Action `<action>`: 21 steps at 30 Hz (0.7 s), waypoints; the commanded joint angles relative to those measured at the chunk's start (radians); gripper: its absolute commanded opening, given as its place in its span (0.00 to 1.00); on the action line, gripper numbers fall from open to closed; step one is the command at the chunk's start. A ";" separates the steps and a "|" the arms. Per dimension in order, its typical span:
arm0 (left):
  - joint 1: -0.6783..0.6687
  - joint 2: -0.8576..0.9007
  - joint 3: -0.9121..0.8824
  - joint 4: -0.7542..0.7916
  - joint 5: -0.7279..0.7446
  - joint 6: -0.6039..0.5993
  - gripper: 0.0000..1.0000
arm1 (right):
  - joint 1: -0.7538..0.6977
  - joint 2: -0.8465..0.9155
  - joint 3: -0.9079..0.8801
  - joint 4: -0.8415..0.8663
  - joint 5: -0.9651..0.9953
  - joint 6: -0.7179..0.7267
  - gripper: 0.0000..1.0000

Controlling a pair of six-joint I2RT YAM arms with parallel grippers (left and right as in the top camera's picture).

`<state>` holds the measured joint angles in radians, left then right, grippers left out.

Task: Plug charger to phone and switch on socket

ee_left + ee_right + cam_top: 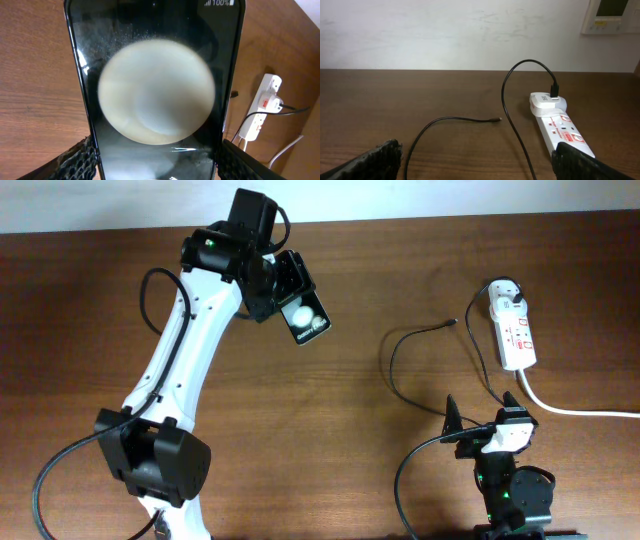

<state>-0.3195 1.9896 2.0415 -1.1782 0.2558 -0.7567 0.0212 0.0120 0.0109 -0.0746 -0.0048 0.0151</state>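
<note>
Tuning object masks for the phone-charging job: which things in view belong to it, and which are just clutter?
Belongs to the job:
- phone
- charger
- socket, with its white adapter

Just there:
- wall panel
- right arm's own black cable

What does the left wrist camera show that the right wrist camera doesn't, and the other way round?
Only the left wrist view shows the phone, close up, its screen showing a big pale round shape and 100% at the top, held between the left arm's jaws. Only the right wrist view shows a wall panel and the charger's long loose stretch lying on the table. Both show the socket with its white adapter and a black cable leaving it, on the brown wooden table.
</note>
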 commanded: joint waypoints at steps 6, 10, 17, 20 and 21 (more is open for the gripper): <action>0.002 0.002 0.003 0.049 0.018 -0.089 0.60 | 0.006 -0.007 -0.005 0.026 -0.412 1.008 0.99; 0.000 0.027 0.003 0.057 0.016 -0.098 0.60 | 0.005 -0.007 -0.005 0.037 -0.328 1.064 0.99; -0.001 0.071 0.003 0.072 0.071 -0.130 0.61 | 0.005 0.050 -0.005 0.019 -0.304 0.755 0.99; -0.001 0.071 0.003 0.071 0.100 -0.129 0.60 | 0.005 0.222 0.004 0.022 -0.324 0.742 0.99; -0.001 0.071 0.003 0.071 0.100 -0.129 0.60 | 0.005 0.266 0.021 0.022 -0.349 0.738 0.99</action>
<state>-0.3195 2.0609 2.0380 -1.1130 0.3248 -0.8768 0.0212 0.2150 0.0109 -0.0475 -0.3233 0.7952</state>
